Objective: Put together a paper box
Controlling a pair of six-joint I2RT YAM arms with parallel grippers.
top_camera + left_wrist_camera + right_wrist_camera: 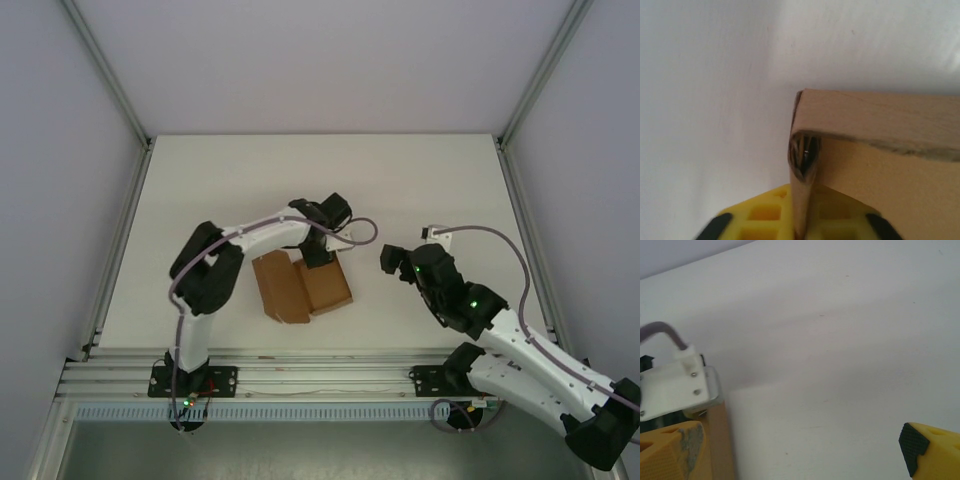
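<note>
Paper box (300,287): tan cardboard, part-folded, lying near the centre of the white table (200,180). Left pincer (322,252): at the box's far edge, nearly closed, nipping an upright flap between yellow fingers (765,215). Right pincer (390,260): spread wide, empty, apart to the box's right.
</note>
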